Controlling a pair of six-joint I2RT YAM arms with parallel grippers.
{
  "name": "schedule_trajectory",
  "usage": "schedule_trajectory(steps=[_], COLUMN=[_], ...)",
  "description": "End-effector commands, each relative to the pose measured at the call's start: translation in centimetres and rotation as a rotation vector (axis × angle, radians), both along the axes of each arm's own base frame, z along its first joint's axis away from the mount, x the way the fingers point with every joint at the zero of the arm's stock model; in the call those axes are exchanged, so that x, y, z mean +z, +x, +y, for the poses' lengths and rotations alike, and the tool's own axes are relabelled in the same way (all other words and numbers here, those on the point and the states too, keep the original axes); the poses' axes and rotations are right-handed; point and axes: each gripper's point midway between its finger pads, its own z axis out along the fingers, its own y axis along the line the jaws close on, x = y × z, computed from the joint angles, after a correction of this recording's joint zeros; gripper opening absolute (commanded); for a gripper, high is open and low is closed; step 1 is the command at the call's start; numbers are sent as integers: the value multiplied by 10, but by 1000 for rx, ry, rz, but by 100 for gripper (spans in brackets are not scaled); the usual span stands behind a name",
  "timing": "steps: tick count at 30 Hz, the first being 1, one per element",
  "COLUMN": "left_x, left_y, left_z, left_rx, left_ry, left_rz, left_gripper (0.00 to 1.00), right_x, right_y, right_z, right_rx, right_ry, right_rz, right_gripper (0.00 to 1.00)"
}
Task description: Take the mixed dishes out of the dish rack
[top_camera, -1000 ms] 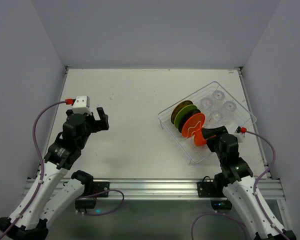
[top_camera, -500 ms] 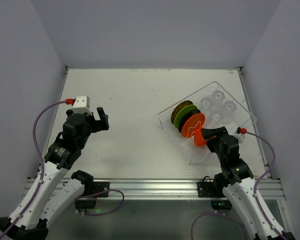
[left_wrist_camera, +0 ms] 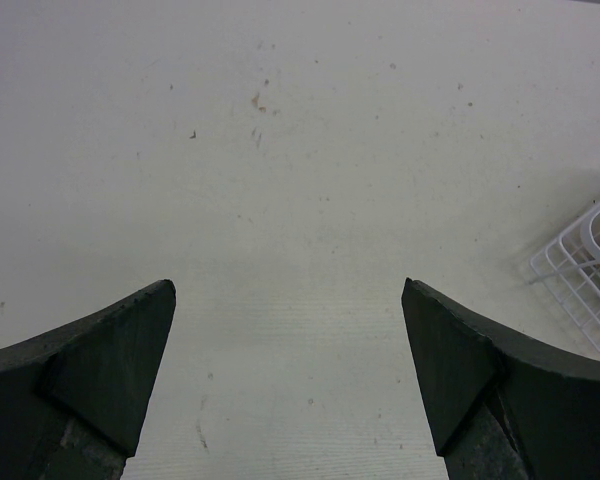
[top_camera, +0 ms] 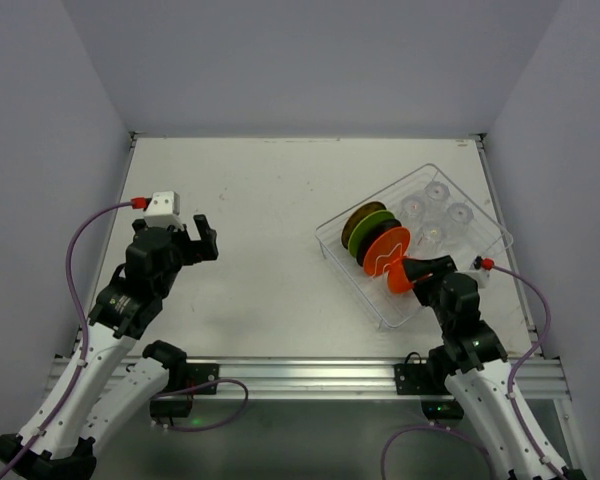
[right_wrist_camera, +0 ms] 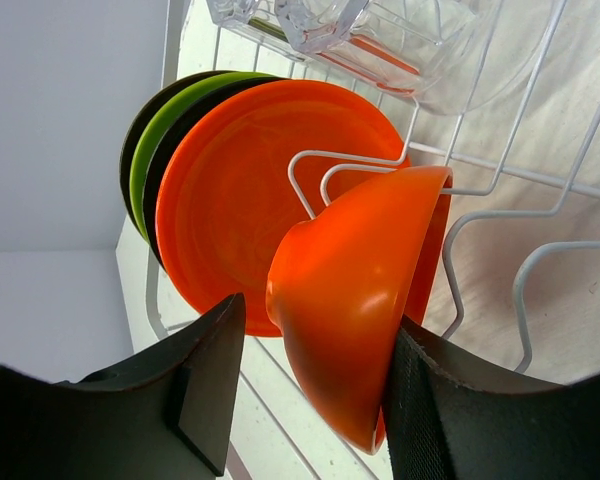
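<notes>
The dish rack (top_camera: 375,195) sits at the right of the table. In it stand on edge a brown-yellow plate (top_camera: 358,216), a lime green plate (top_camera: 368,232), a dark plate and an orange plate (top_camera: 387,250), with clear cups (top_camera: 435,215) behind them. The small orange-red bowl (top_camera: 400,278) leans on the wires at the near end. My right gripper (top_camera: 420,270) is open around that bowl (right_wrist_camera: 360,300). Its right finger touches the rim, while a small gap separates the left finger from the bowl. My left gripper (top_camera: 202,238) hangs open over bare table (left_wrist_camera: 288,290).
The rack's white wire dividers (right_wrist_camera: 540,215) rise close around the bowl and the orange plate (right_wrist_camera: 250,190). A corner of the rack (left_wrist_camera: 580,270) shows at the right edge of the left wrist view. Grey walls enclose the table on three sides.
My right gripper has crept slightly further onto the bowl and its jaws have narrowed a little. The left arm has not moved.
</notes>
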Motion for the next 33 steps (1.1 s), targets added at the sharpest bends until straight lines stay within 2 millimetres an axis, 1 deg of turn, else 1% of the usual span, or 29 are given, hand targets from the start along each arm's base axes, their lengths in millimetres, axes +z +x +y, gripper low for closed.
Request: schedule_trajectory(steps=[1,8,12,14,17,21,27,31,33], left_x=[3,5,2,1,2,1,2,2,2], left_y=[2,1,2,3,2,2,2,2,2], left_z=[-3,-3,-3,-3,-3,-3,-3,-3,-3], left_rx=[-7,-7,-7,-6,-4,-4,-4,-4,-4], left_ry=[-19,-23,-18,-16,-17,-16,-18,-18,-18], left_rz=[-20,-28,-17,-14,-15,-12,-16,-17,-17], left_gripper=[100,100,100,100,100,100,100,100,100], right_x=[27,29,29,30,31,29,32,36,37], right_y=[6,5,5,5,5,5,5,5,5], right_z=[7,8,7,7,6,6,7,10,10], right_rx=[24,33,28,28,25,25,30,43,44], right_ry=[43,44,42,41,33,38,48,58,62], right_rz=[-103,-113,-117,-120,-122,-119,-140,-164,-170], right_gripper=[55,56,57,53,52,45,43,39,38])
